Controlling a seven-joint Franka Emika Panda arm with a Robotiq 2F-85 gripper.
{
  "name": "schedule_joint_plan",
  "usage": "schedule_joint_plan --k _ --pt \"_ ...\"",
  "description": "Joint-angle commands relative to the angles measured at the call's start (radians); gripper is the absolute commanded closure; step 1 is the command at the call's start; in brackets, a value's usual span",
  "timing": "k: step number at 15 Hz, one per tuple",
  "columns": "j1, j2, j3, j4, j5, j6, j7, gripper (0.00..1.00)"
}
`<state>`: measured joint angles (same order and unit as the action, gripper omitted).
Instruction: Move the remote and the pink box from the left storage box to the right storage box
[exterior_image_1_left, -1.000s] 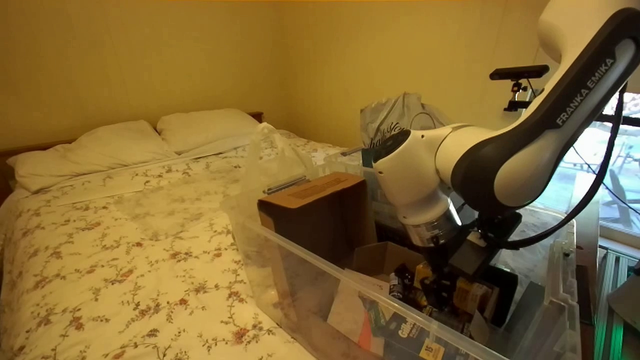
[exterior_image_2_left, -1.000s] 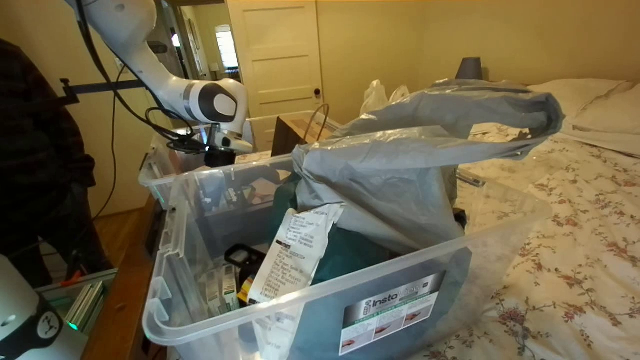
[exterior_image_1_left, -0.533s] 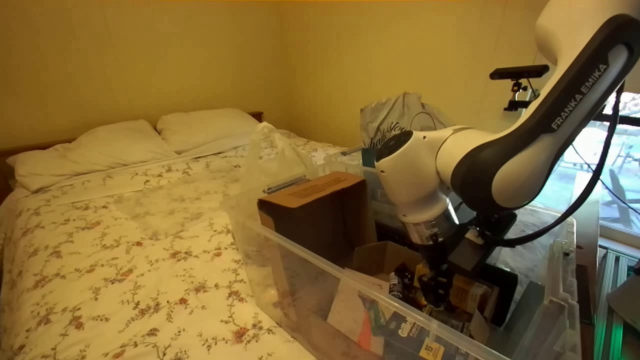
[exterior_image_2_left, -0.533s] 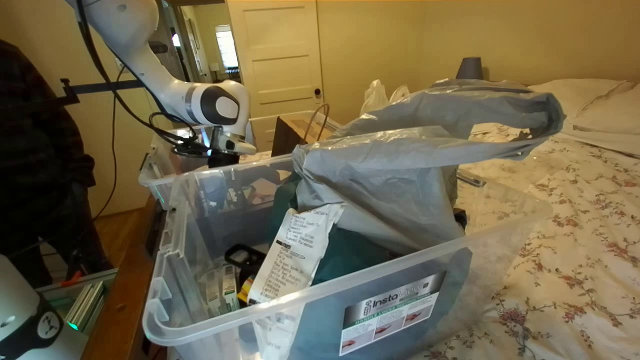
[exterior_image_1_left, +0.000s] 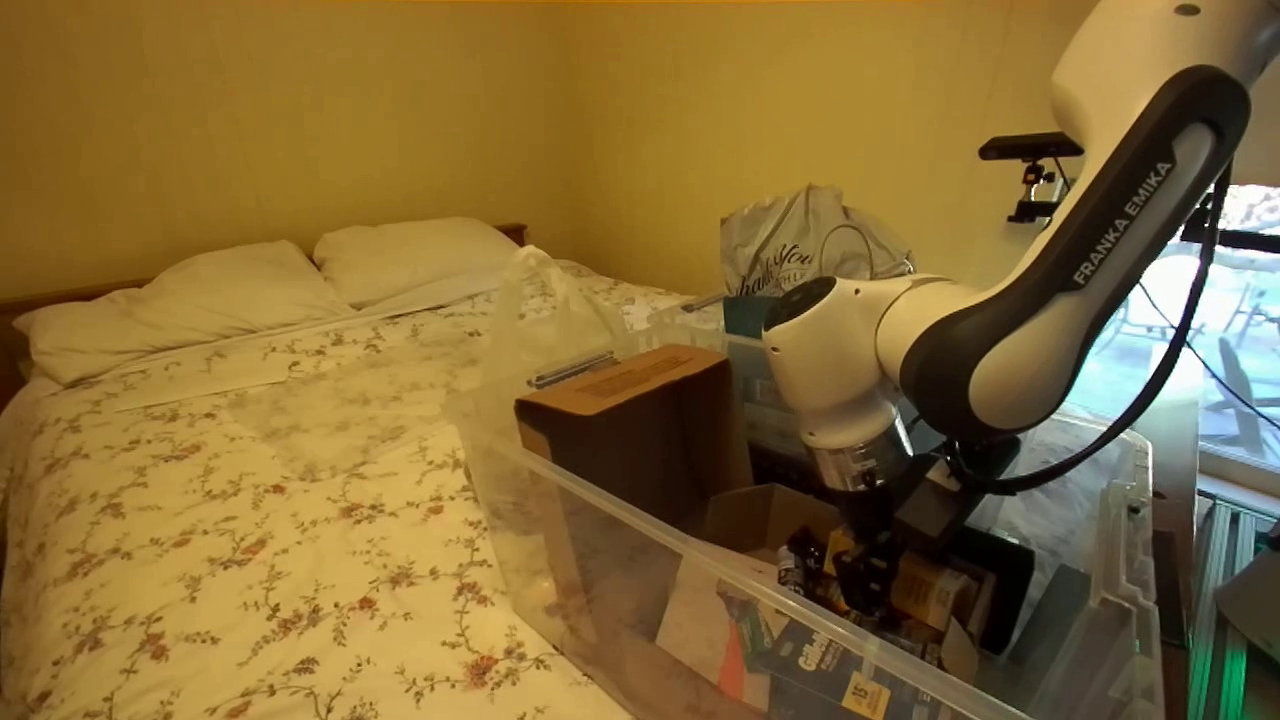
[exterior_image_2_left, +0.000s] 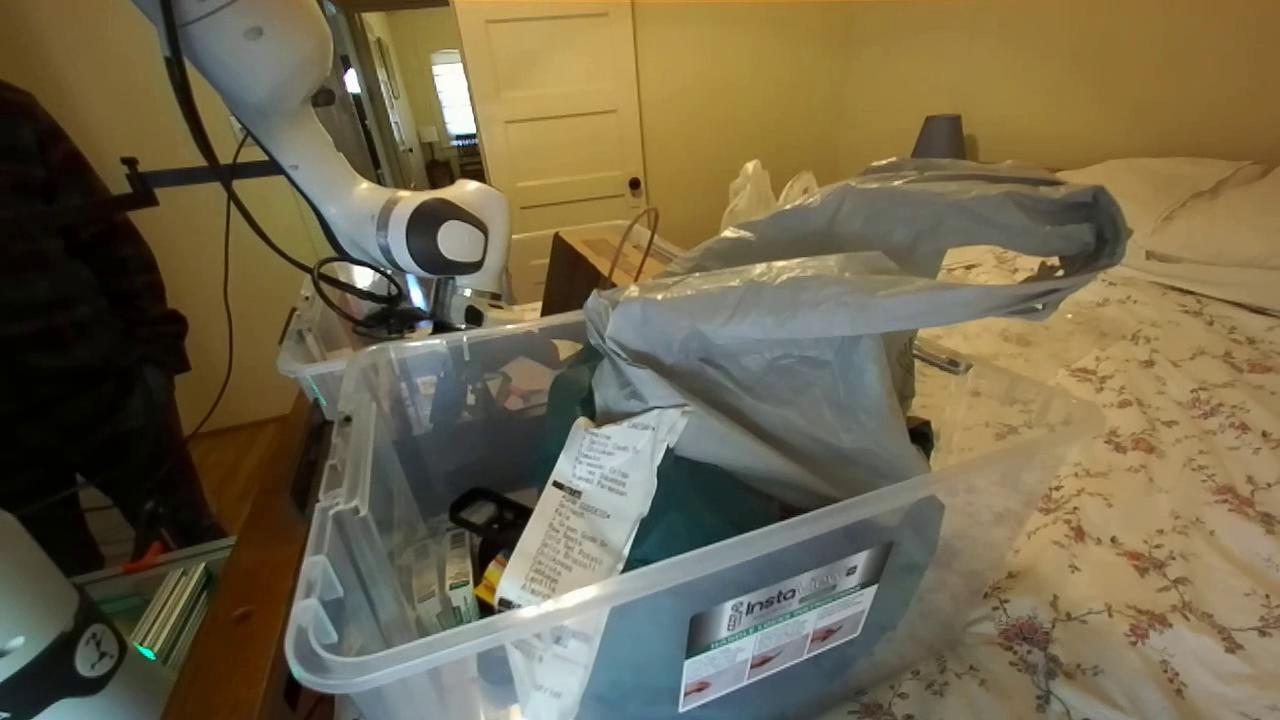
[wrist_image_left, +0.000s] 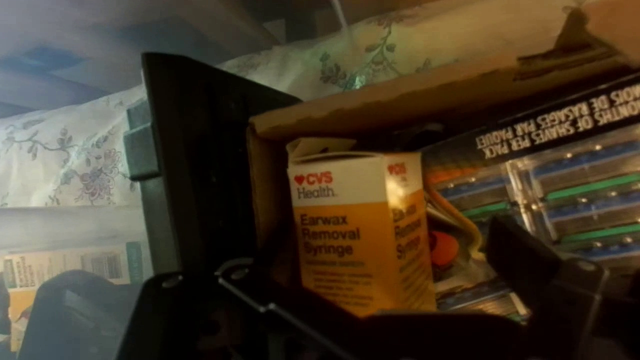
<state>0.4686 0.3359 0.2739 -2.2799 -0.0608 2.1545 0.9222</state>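
The left storage box (exterior_image_1_left: 800, 610) is the large colourless tub under the arm. The right storage box (exterior_image_2_left: 640, 660) stands beside it, teal-blue through its walls, and shows behind the arm in an exterior view (exterior_image_1_left: 765, 385). My gripper (exterior_image_1_left: 868, 585) is low inside the left storage box; in the wrist view its fingers (wrist_image_left: 387, 235) are wide apart, with a yellow-and-white syringe box (wrist_image_left: 345, 230) in the gap. No grip on it shows. A black upright slab (wrist_image_left: 200, 165) stands beside that box; I cannot tell if it is the remote. I cannot clearly pick out the pink box.
A tall brown carton (exterior_image_1_left: 630, 450), a Gillette box (exterior_image_1_left: 815, 655) and a small open carton (wrist_image_left: 255, 180) are in the left storage box. A grey plastic bag (exterior_image_2_left: 780, 380) rises above the right storage box's rim. A flowered bed (exterior_image_1_left: 300, 550) lies alongside.
The arm has come down somewhat and shifted slightly toward the bed; in an exterior view the hand has sunk behind a tub rim. The tub contents look unmoved.
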Motion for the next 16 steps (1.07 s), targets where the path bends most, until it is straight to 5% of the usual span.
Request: schedule_joint_plan --k 1,7,8,16 --pt "-0.006 -0.013 -0.007 -0.037 -0.009 0.035 -0.009 0.0" --pt "-0.054 0.068 0.025 0.045 0.156 -0.018 -0.171 0.0" --pt "-0.055 0.083 0.023 0.063 0.175 -0.035 -0.191 0.25" --pt "-0.03 0.162 -0.008 0.154 0.251 -0.13 -0.176 0.74"
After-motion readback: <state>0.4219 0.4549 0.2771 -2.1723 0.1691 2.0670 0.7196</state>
